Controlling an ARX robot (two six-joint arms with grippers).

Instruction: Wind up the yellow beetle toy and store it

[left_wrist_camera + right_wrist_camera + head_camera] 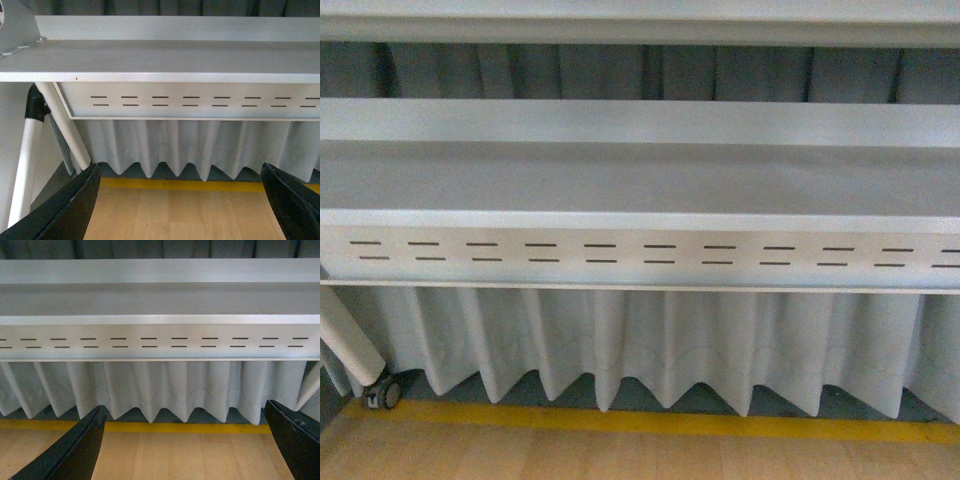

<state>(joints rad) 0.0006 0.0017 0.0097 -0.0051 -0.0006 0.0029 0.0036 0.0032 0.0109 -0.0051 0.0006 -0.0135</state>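
**Both pincers released, pointed at surface edge; toy not in view**

Left pincer (180, 172): released. The black fingers (70, 210) are spread wide and nothing is held between them. It is aimed roughly level at the front edge of the grey surface (160, 62); wooden floor (180, 215) is seen through the gap.

Right pincer (186, 409): same pose. It is released, the fingers (75, 450) are wide apart, nothing is gripped, and it is pointed at the slotted panel (160, 342) under the surface edge.

Neither arm is caught in the front view. There, the surface (640, 180) runs across the upper half of the frame, with the slotted panel (640, 255) across the middle. A pleated white curtain (650, 340) hangs below the panel. A yellow floor line (650, 422) is laid along the bottom, with the wooden floor (620, 455) beneath it. A white leg (345, 335) with a caster (386, 392) is seen at lower left.

The yellow beetle toy is not seen in any view, so its place cannot be told.
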